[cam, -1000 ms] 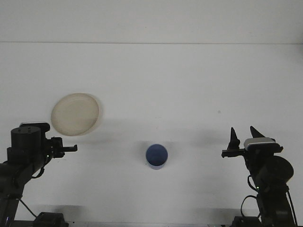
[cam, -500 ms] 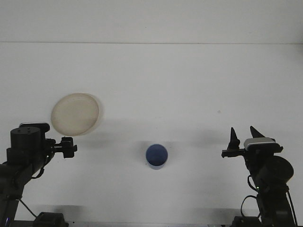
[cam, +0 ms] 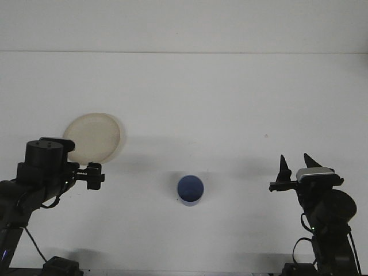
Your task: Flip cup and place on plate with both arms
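Left gripper (cam: 95, 175) has moved right toward the cup (cam: 190, 189), fingers look open, holding nothing. Cup sits on the table (cam: 195, 98), plate (cam: 93, 138) up-left of it. Right gripper (cam: 294, 166) right of cup, fingers spread, unmoved.

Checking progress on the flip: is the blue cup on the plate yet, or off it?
Off it. The blue cup stands on the bare table, apart from the plate.

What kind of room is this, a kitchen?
Probably a robot test lab, not a kitchen: a bare white table, two robot arms with a left pincer and right pincer, and only a cup and plate.
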